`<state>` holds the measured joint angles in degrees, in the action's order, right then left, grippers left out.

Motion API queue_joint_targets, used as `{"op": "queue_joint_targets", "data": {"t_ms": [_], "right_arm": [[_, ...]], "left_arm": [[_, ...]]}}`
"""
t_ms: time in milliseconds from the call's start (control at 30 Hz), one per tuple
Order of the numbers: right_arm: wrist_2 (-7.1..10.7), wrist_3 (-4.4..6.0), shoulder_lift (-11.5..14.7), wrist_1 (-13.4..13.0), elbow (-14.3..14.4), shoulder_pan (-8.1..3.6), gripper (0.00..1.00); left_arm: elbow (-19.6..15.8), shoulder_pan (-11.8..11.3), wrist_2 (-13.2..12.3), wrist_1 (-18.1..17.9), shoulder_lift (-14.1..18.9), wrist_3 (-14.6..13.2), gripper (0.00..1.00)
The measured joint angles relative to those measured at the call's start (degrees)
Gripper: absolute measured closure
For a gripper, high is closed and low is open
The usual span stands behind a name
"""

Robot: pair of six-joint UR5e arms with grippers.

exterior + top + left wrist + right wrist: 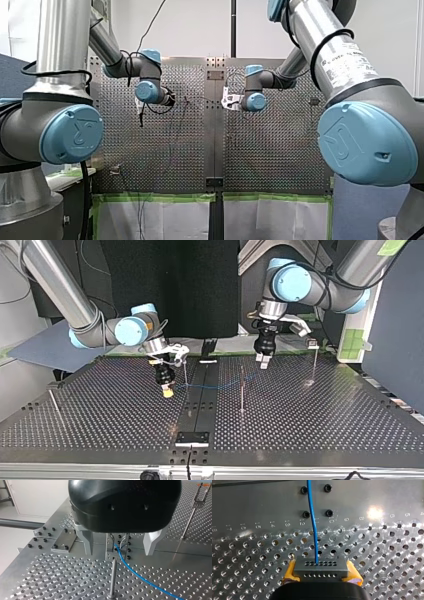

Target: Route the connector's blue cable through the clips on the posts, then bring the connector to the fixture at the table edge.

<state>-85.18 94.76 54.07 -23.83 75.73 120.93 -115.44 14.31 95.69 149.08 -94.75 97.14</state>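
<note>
**Right hand pinches the connector, left hand spread by a post**

My right hand (pixel 321 572) pinches the connector (pixel 320 566) between its yellow pads (pixel 290 571), one pad against each end of the grey block. The connector hangs low over the perforated bench (pixel 387 555). The blue cable (pixel 313 530) leaves the row of holes in the connector's face. It runs straight ahead of the hand, out over the smooth middle strip (pixel 362 500) of the bench.

My left hand (pixel 119 553) is spread wide, its two metal fingers (pixel 86 542) apart and touching nothing. A post (pixel 113 577) stands upright on the bench just ahead of this hand, in line with the gap between the fingers. The cable meets the clip (pixel 111 547) at the top of that post. From there it slants down and away past one finger toward the bench. Whether the cable is seated in the clip, I cannot tell. A second post (pixel 193 515) with its own clip stands well off to that same side of the hand.

Seen from across the bench, the two hands are well apart. The cable hangs in a shallow line from the right hand toward the post near the left hand. The fixture (pixel 192 438) lies at the bench edge, well apart from the right hand and the connector it holds.
</note>
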Motion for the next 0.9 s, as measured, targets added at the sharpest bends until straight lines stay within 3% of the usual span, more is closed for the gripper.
{"op": "queue_joint_targets", "data": {"t_ms": [267,500,900], "right_arm": [[0.0,0.0,-0.07,0.17,0.01,0.11,1.0],[0.0,0.0,-0.12,0.27,0.0,0.25,1.0],[0.0,0.0,-0.17,0.52,0.01,0.47,1.0]], "left_arm": [[-0.01,0.17,-0.02,0.13,0.0,-0.51,0.0],[0.01,0.93,-1.22,-0.23,0.08,-2.76,0.0],[-0.01,1.77,-1.54,-0.3,0.13,-3.15,0.0]]}}
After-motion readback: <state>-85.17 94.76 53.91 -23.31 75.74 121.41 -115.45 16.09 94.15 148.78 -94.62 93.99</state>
